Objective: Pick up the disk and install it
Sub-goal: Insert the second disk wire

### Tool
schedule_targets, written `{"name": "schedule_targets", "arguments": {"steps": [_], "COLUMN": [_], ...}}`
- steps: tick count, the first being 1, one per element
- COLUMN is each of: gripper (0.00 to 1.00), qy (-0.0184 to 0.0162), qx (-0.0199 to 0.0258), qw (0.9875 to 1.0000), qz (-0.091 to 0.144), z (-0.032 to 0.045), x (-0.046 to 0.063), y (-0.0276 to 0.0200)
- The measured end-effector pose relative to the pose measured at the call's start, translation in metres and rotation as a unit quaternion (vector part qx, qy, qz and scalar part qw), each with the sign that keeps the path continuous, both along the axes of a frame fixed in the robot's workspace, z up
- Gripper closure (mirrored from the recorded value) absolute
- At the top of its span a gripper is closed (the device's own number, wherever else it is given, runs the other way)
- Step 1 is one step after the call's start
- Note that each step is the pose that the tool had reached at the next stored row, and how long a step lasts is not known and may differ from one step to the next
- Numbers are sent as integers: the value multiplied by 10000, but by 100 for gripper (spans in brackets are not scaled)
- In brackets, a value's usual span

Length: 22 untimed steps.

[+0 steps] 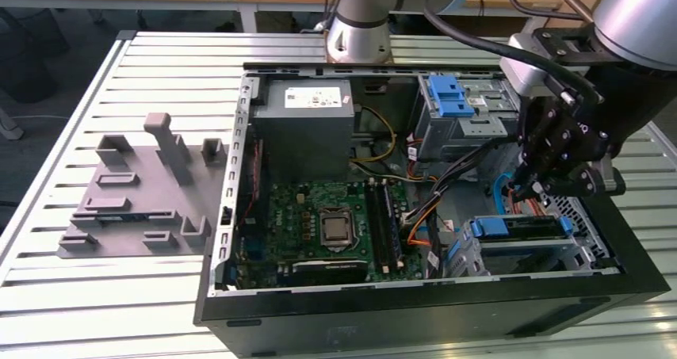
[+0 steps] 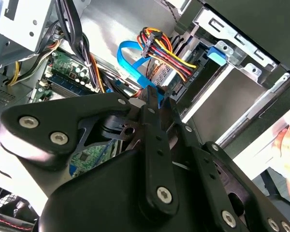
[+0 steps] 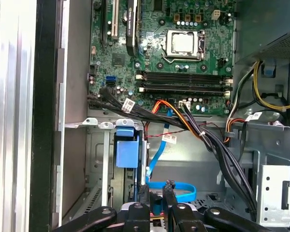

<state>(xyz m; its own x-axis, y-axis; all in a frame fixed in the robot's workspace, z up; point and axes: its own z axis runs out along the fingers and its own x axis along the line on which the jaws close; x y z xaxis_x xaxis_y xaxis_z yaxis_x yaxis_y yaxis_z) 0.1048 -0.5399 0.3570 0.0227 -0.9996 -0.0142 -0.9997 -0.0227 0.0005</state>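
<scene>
The disk [image 1: 521, 229] sits on edge in the drive bay at the front corner of the open computer case [image 1: 423, 303], on the exterior view's right. Its blue rail frame [image 3: 125, 150] shows in the first wrist view. My gripper [image 1: 525, 192] hangs inside the case just above and behind the disk, apart from it. In both wrist views the gripper [image 3: 156, 191] [image 2: 159, 99] is open by a narrow gap, with nothing held. A blue flat cable [image 3: 176, 188] loops right behind the fingertips.
A grey metal box with a white sticker [image 1: 307, 113] and a blue latch piece [image 1: 449, 97] lie at the case's back. The motherboard [image 1: 328, 224] covers part of the case floor. Black and coloured wire bundles [image 3: 208, 140] cross beside the gripper. A hand [image 2: 287, 137] is nearby. A grey fixture [image 1: 138, 192] stands on the slatted table.
</scene>
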Motion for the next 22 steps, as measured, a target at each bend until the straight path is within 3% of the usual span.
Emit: {"name": "schedule_targets", "arguments": {"steps": [4,6,9,15,22], "gripper": [76,82,84,84,84], "qy": [0,0,-2,-35,-86], "qx": [-1,3,33,53,51], "qw": [10000,10000,10000,10000,10000], "qz": [0,1,3,3,1], "z": [-12,-18,-31,-86,-162], "x": [0,0,0,-1,-4], "y": [0,0,-5,-48,-50]}}
